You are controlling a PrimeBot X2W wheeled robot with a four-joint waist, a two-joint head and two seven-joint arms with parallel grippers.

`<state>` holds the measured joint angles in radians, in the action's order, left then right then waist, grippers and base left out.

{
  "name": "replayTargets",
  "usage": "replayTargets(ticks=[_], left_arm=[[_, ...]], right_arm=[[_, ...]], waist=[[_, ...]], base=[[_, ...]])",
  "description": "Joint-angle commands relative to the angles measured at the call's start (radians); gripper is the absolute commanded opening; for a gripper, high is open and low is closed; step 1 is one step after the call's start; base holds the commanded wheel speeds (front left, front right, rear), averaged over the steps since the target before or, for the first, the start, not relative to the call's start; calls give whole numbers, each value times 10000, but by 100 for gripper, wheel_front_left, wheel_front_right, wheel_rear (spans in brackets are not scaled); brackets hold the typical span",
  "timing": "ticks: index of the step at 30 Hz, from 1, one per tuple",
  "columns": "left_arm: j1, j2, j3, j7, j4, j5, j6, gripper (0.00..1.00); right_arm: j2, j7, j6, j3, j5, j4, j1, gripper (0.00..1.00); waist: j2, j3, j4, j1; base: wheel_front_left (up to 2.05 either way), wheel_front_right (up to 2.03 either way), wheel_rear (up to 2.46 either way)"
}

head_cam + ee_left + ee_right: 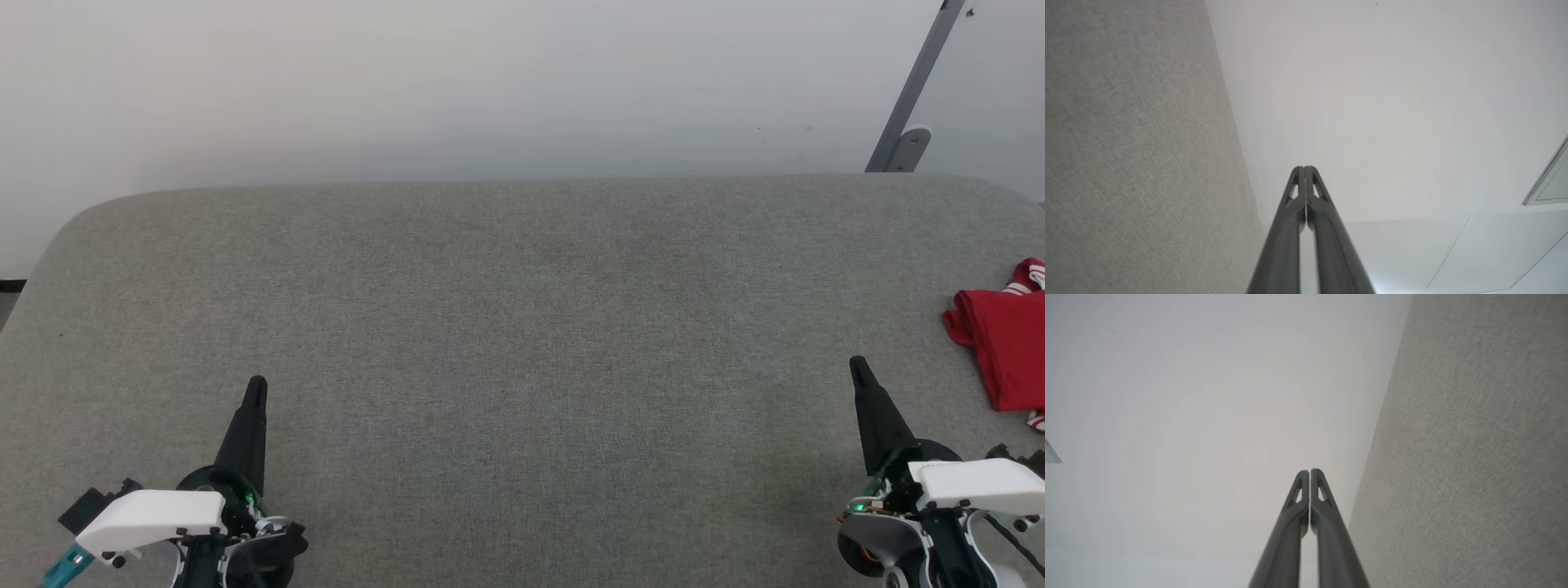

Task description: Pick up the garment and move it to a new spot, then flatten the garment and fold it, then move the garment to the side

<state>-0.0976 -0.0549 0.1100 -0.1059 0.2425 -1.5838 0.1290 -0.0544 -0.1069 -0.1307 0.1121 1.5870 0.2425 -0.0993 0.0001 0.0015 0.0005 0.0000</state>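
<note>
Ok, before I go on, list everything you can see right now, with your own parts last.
garment: one, red with white-and-red striped trim, folded on the far right of the surface and partly cut off by the head view's edge.
work surface: one, grey fabric with rounded far corners, spanning the head view.
wall: one, white, behind the surface.
metal strut: one, grey, slanted against the wall at the upper right.
left end effector: one, dark fingers, lower left over the surface, shut, holding nothing.
right end effector: one, dark fingers, lower right, shut, holding nothing, apart from the garment.
</note>
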Motion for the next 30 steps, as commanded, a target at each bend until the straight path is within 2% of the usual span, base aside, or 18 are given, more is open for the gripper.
replayTargets(ticks=[1, 30], left_arm=[[-174, 32, 28, -86, 23, -255, 31, 0], [-187, 43, 41, -101, 33, -306, 32, 0]], right_arm=[[64, -95, 0, 35, 219, 32, -140, 0], [60, -106, 0, 27, 274, 37, -124, 0]], waist=[[-1, 9, -3, 0], [-1, 16, -5, 0]], base=[[0, 0, 0], [0, 0, 0]])
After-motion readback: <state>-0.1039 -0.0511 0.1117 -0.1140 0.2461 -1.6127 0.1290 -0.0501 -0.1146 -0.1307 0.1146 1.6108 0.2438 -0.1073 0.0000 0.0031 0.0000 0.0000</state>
